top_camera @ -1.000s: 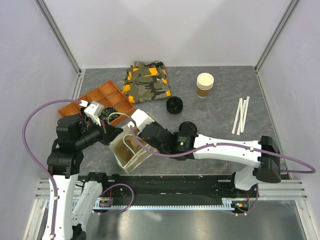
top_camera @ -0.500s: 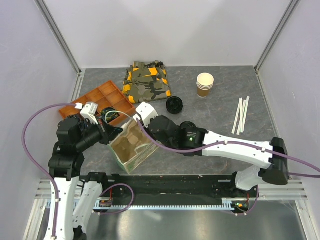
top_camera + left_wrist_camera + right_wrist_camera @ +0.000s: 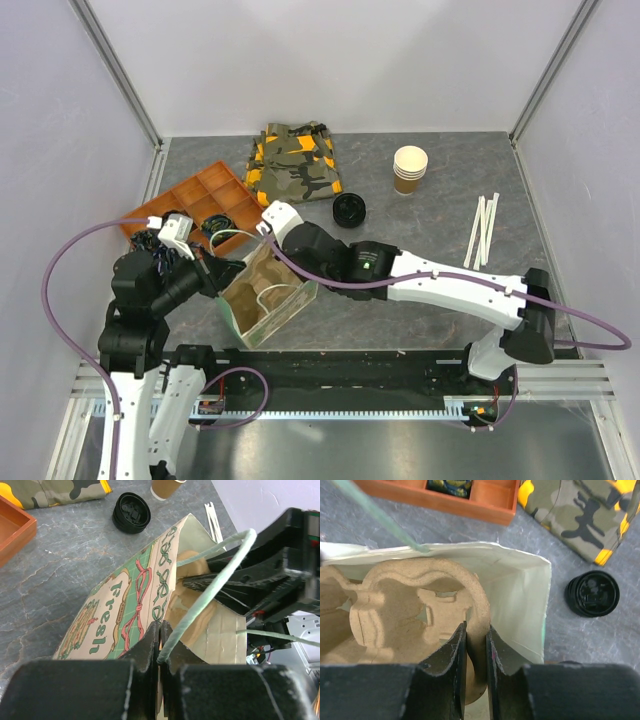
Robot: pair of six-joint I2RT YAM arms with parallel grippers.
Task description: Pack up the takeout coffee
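The takeout coffee shows in no view. The printed paper bag [image 3: 268, 298] lies tilted on the table with its mouth open towards the right arm. My left gripper [image 3: 161, 630] is shut on the bag's rim, where the pale green cord handle [image 3: 215, 580] is attached. My right gripper [image 3: 476, 630] reaches into the bag's mouth and is shut on the curved edge of a brown moulded-pulp cup carrier [image 3: 395, 615]. The carrier sits inside the bag [image 3: 520, 590]. In the top view the right gripper [image 3: 265, 245] is at the bag's far edge.
A loose black lid [image 3: 349, 210] lies behind the right arm. A stack of lidless paper cups [image 3: 410, 168] stands further back. White straws [image 3: 483, 230] lie at the right. An orange compartment tray [image 3: 190, 195] and a folded camouflage cloth [image 3: 293, 162] are at the back left.
My right arm has shifted only a little over the bag. A black lid that lay beside the arm is now covered by it.
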